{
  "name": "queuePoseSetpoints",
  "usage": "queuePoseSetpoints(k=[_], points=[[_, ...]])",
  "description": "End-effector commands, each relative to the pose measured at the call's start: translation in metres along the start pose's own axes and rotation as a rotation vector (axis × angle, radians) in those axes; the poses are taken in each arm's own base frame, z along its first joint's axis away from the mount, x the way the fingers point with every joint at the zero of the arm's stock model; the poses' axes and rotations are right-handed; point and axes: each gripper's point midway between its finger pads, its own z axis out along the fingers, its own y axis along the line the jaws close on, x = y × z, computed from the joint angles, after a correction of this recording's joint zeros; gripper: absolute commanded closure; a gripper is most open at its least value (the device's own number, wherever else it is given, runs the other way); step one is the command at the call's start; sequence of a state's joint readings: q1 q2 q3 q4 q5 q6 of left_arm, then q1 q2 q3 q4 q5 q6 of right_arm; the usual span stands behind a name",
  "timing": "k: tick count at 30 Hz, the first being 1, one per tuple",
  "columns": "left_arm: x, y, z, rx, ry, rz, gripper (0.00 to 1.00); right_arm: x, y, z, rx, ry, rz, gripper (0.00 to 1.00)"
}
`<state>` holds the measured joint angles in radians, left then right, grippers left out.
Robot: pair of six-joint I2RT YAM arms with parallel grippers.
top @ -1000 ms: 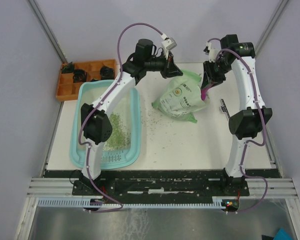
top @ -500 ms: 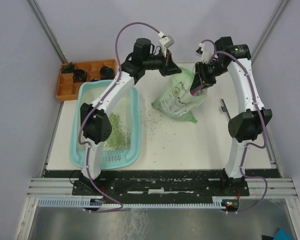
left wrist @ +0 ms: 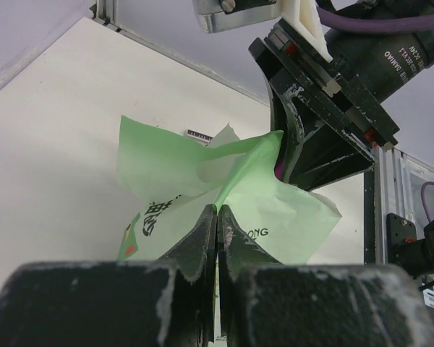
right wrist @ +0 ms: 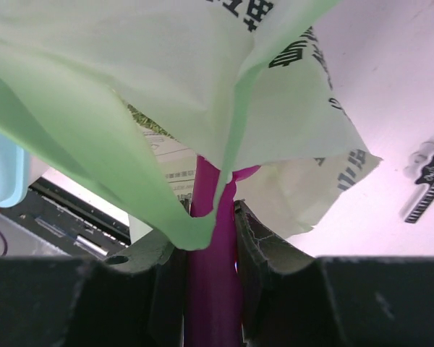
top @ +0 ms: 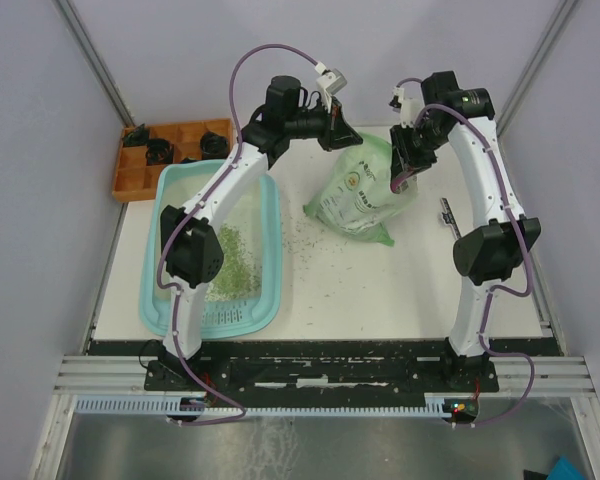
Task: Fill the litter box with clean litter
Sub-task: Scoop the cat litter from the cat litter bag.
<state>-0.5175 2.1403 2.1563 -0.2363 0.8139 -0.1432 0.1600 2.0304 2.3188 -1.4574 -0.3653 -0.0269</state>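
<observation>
Looking down from above, the left arm [top: 225, 190] reaches across the litter box [top: 277, 250] to the bag [top: 365, 200], which stands near the middle of the surface's [top: 400, 290] far edge. Its jaws pinch the bag's top, evidently to hold the mouth up and open. The right arm [top: 495, 180] comes in from the right edge, its jaws clamped on a magenta scoop [top: 399, 182] whose end dips into that mouth, probably to dig out a load. The litter box lies along the left edge, reaching the near left corner. Only a thin patch of litter [top: 235, 265] covers its floor toward the near end, so the filling looks far from done. Stray granules [top: 310, 245] dot the surface between box and bag, and an orange tray [top: 130, 182] sits at the far left corner. From the left wrist, the jaws are pressed fully together on a fold of the bag [left wrist: 188, 166], pulling it into a peak. From the right wrist, the jaws stand narrow around the scoop's handle [right wrist: 213, 289], which runs up under the bag's [right wrist: 202, 72] flap. The bowl is hidden there, so whether it carries any litter cannot be told.
</observation>
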Motion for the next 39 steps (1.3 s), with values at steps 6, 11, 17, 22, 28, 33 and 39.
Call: queuePoseSetpoints(k=[6,11,17,22,28,33,39], points=[[-0.099,-0.065,-0.032,0.1,-0.225,0.189,0.97,-0.012,-0.001,-0.002,-0.012,-0.059,-0.058,0.98],[-0.099,-0.066,-0.031,0.106,-0.229,0.184,0.97,-0.016,0.016,0.01,-0.119,-0.053,-0.032,0.98],[-0.1,-0.065,-0.033,0.104,-0.232,0.181,0.97,0.0,0.019,0.049,-0.127,0.047,-0.039,0.98],[-0.101,-0.066,-0.033,0.111,-0.236,0.171,0.97,0.011,0.02,0.077,-0.108,0.089,-0.062,0.98],[-0.101,-0.066,-0.032,0.119,-0.243,0.162,0.97,0.031,0.009,0.111,-0.085,0.157,-0.049,0.98],[-0.097,-0.064,-0.029,0.122,-0.236,0.146,0.97,0.053,-0.001,0.144,-0.093,0.21,-0.01,0.98],[-0.097,-0.06,-0.03,0.115,-0.237,0.143,0.97,0.067,0.001,0.17,-0.141,0.223,0.045,0.98]])
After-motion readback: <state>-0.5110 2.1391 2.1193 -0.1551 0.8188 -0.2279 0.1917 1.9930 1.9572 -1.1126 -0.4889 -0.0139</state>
